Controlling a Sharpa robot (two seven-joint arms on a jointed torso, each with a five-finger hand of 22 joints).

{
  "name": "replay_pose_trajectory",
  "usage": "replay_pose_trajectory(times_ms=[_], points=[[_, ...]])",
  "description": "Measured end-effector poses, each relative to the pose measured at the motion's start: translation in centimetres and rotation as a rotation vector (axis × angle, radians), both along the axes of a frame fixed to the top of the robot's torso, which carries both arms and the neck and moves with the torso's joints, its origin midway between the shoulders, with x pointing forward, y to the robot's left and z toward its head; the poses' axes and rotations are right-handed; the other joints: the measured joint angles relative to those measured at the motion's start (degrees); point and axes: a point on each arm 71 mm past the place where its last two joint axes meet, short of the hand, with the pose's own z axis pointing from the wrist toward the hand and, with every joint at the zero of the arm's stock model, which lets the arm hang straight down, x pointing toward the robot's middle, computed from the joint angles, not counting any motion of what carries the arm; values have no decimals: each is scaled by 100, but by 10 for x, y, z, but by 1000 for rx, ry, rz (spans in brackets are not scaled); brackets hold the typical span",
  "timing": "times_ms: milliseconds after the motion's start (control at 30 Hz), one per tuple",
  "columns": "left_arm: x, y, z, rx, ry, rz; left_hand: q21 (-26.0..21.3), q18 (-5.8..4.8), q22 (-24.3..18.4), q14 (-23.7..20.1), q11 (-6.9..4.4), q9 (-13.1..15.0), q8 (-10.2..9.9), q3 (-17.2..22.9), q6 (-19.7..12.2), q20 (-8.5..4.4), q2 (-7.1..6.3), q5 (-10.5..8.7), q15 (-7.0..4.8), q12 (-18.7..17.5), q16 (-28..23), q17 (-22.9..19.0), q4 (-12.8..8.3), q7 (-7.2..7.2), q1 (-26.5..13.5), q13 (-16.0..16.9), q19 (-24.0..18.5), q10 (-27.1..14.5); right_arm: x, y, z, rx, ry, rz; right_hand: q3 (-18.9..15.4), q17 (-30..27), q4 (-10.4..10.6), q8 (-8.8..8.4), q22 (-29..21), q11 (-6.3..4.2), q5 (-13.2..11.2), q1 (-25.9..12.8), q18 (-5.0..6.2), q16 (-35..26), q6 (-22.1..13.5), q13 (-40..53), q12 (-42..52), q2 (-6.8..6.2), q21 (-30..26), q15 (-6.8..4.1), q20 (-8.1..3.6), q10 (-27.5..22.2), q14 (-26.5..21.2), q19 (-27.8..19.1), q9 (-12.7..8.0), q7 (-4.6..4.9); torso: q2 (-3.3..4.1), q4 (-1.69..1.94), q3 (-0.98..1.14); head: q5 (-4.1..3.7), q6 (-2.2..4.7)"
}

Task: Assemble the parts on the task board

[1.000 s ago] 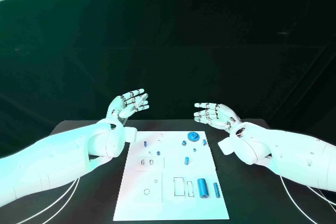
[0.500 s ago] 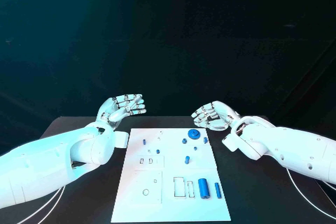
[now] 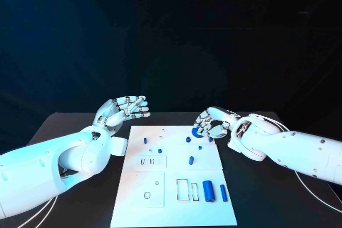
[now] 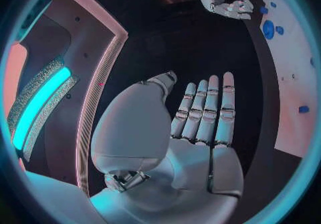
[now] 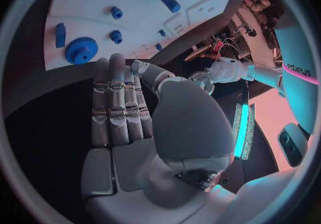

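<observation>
The white task board lies in the middle of the black table. A blue gear stands at its far end, also seen as the gear and the gear. My right hand hovers just beyond the gear, fingers pointing down at it and holding nothing; its fingers are curled and empty. My left hand is raised above the board's far left corner, palm open, fingers spread and empty. A large blue cylinder and a thin blue pin lie near the board's front right.
Small blue pieces stand on the board: a peg, another and a short one. Rectangular slots and a round hole mark the board's near half. Bare black table lies on both sides.
My right hand has dropped and moved in over the board's far end, its fingers now at the gear. The left hand has stayed raised and open.
</observation>
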Motion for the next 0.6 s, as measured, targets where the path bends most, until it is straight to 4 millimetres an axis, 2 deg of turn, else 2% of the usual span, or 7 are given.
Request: replay_pose_trajectory(times_ms=[33,100,200,267,400,433,600], points=[[-1,-1,0,-1,0,-4,0,0,0,0,0,0,0,0,0,0,0,0,0,0,0,2,0,0,0,0,0,0,0,1,0,-16,-8,2,21,120,20,-34,67,21,-12,-28,0,114,-24,-18,0,-28,89,-50,-11,-143,118,11,10,21,34,9,-4,-7,5],[-2,-2,1,-3,-1,-11,0,0,0,0,0,0,0,0,0,-13,0,0,0,0,0,2,0,0,0,0,13,0,-1,4,0,-50,-25,6,61,396,60,-101,205,53,-22,-46,0,405,-41,-45,0,-118,276,-7,-16,-354,161,66,41,21,77,22,-6,-17,11],[-3,-3,2,-5,-4,-19,0,0,0,0,0,0,0,0,-1,-20,2,0,0,0,0,3,0,1,-2,0,20,0,-1,8,0,-88,-47,12,88,744,87,-181,346,89,-22,-60,0,805,-44,-43,0,-177,451,21,3,-608,190,124,80,29,136,34,-10,-28,13],[-3,-3,2,-5,-5,-22,0,0,0,0,0,0,0,0,-1,-20,-16,0,0,0,0,7,0,1,17,0,20,0,-1,10,0,-103,-57,15,70,916,119,-222,413,102,-22,-50,0,1018,-43,-41,0,-187,529,21,25,-734,190,145,109,42,159,37,-11,-29,15],[-4,-3,3,-7,-6,-27,0,0,-1,0,1,0,0,0,-1,0,-20,0,0,0,0,7,0,1,20,0,42,-1,-1,13,0,-136,-78,15,-8,1844,196,-294,567,121,-46,-28,0,2089,-55,-35,8,-209,696,53,48,-953,262,255,170,54,203,38,-11,-32,21],[-5,-3,4,-8,-7,-28,0,0,-1,0,0,0,0,0,-1,0,-20,0,0,0,0,7,0,1,20,0,41,-1,0,14,1,-141,-82,14,-29,2199,218,-310,722,119,-46,-22,0,2502,-62,-27,33,-215,828,53,46,-959,262,354,193,61,213,38,-11,-35,21],[-6,-4,6,-12,-11,-35,0,-1,0,0,1,-1,0,0,-2,0,-20,0,0,0,0,9,0,2,21,-1,41,-1,2,19,2,-164,-98,12,-88,2914,276,-358,1352,128,-45,-22,0,3324,-62,-23,48,-215,1303,53,58,-1052,262,648,239,60,247,41,-15,-43,19]])
